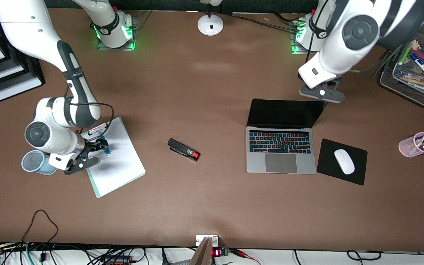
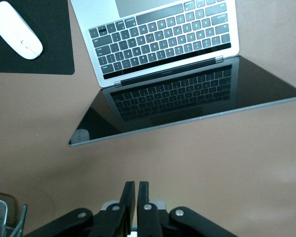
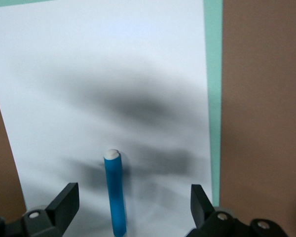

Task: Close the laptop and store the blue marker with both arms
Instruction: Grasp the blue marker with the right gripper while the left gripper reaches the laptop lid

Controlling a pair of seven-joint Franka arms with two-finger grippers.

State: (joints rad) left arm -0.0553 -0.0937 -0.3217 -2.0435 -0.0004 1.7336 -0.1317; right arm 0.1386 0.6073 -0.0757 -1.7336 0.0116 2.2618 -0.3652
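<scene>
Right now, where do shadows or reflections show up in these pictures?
Right wrist view: soft dark shadows fall across the white notepad around the blue marker, between the open right gripper. Left wrist view: the laptop screen mirrors its keyboard. Front view: green glow at both arm bases.

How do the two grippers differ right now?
The left gripper is shut and empty, above bare table by the laptop lid; the right gripper is open, straddling the blue marker lying on the white notepad. Both are black and two-fingered.
</scene>
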